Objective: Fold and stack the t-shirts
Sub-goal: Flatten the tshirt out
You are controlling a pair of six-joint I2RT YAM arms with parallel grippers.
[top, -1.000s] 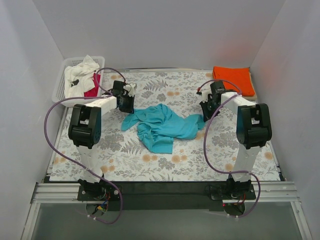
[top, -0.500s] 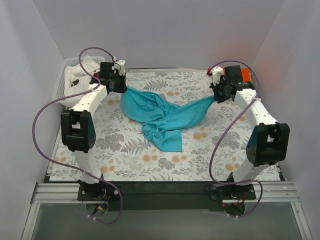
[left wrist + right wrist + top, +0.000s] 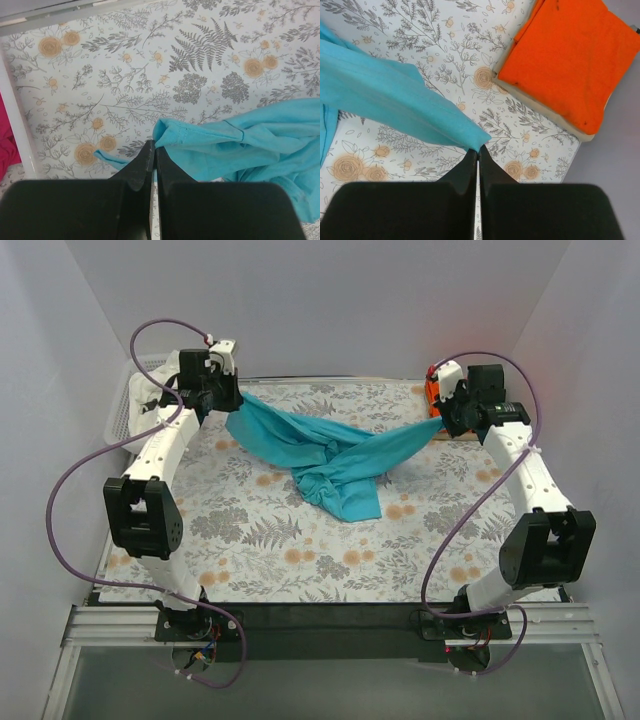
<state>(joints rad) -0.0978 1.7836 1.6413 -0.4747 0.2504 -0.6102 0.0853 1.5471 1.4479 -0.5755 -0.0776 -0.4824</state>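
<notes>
Tablecloth point(image 3: 250, 540): floral print, grey ferns and orange blooms on off-white, lying flat.
Basket point(image 3: 117, 427): white plastic lattice, just beside the cloth's far left corner, against the left wall. The left wrist view catches one white bar point(image 3: 15, 125) of it.
Slab point(image 3: 545, 114): thin, beige, far right corner, flat on the cloth. Probably foam or board, but too little edge shows to tell.
Walls point(image 3: 330, 300): plain white panels on the left, back and right.
Near edge: black strip point(image 3: 330, 618) across the middle, aluminium rail point(image 3: 110, 625) showing at both ends. Grey floor point(image 3: 330, 680) below that.
</notes>
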